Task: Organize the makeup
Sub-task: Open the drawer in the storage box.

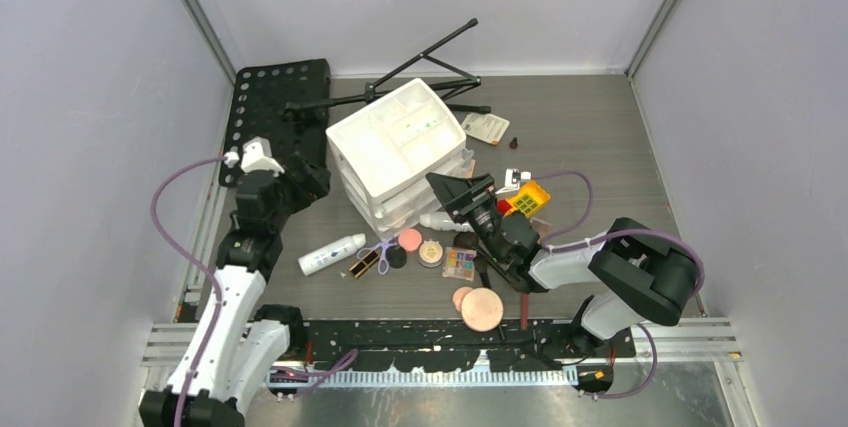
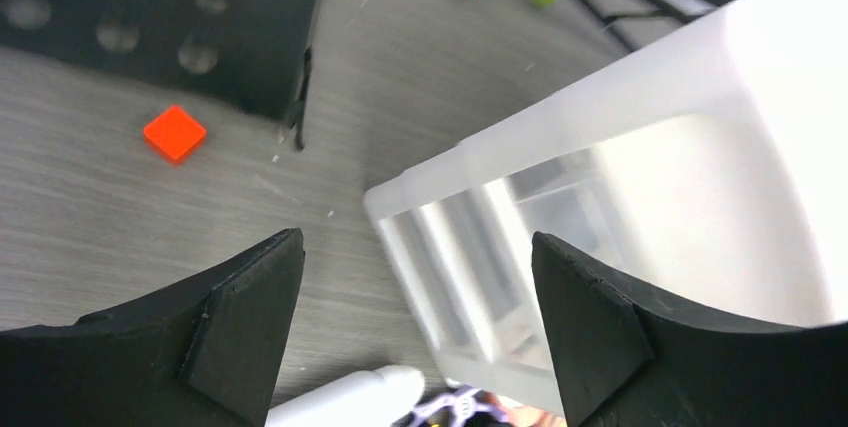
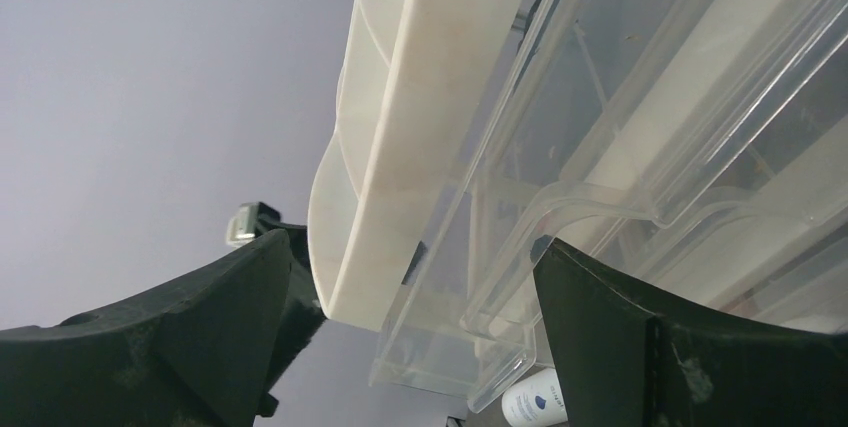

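The makeup lies in front of a white drawer organizer (image 1: pixel 385 147). There is a white bottle (image 1: pixel 330 254), a black-gold lipstick (image 1: pixel 367 264), a pink compact (image 1: pixel 409 239), a tan compact (image 1: pixel 431 252), an eyeshadow palette (image 1: pixel 459 264) and two peach compacts (image 1: pixel 482 308). My right gripper (image 1: pixel 452 192) is open and empty at the organizer's front right corner. Its wrist view (image 3: pixel 410 242) shows a clear drawer front (image 3: pixel 560 237) between the fingers. My left gripper (image 1: pixel 308 179) is open and empty beside the organizer's left side. Its wrist view (image 2: pixel 415 242) shows the organizer corner (image 2: pixel 560 177) and the bottle's tip (image 2: pixel 350 397).
A red-and-yellow block (image 1: pixel 527 199) sits right of the organizer. A black pegboard (image 1: pixel 275 97) and a folded black stand (image 1: pixel 420 67) lie at the back. An orange tile (image 2: pixel 174 133) lies by the pegboard. Purple scissors (image 1: pixel 380 249) lie among the makeup.
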